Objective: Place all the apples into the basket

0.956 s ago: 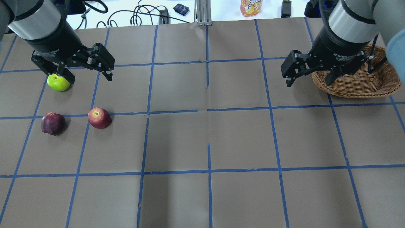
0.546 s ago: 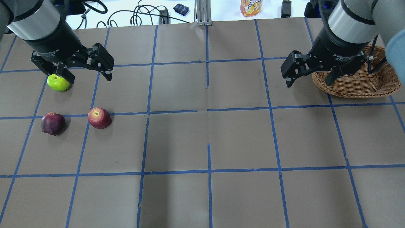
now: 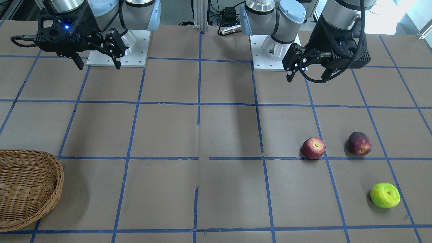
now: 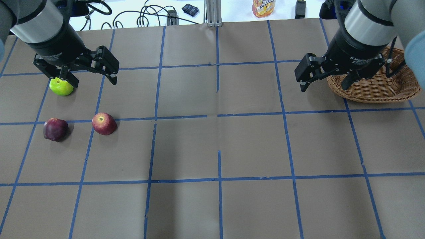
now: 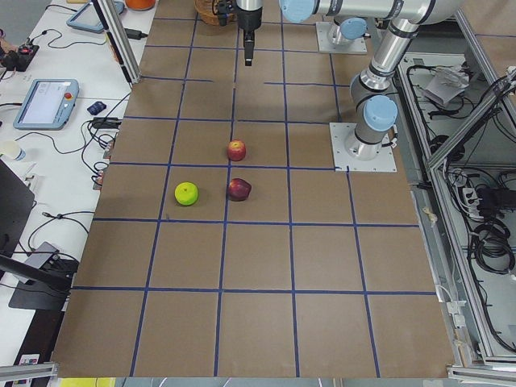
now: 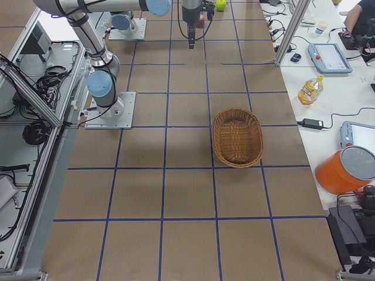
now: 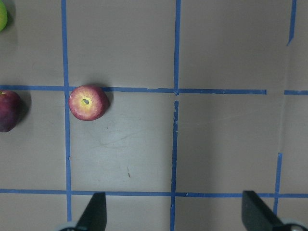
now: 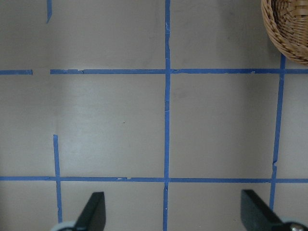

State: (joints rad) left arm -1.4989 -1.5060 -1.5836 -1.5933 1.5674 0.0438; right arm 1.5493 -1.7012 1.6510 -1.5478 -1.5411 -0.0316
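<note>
On the worktop (image 4: 212, 142) lie a red apple (image 4: 104, 123), a dark purple apple (image 4: 55, 129) and a bright green apple (image 4: 61, 87), far from the woven basket (image 4: 382, 91). The left hand (image 4: 94, 82) and right hand (image 4: 323, 87) are open, empty.

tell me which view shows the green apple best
The exterior front-facing view: the green apple lies whole and unobstructed there. Overhead, a finger of the left gripper covers its upper edge. The side views show it small; the left wrist view catches only a sliver; the right wrist view misses it.
</note>
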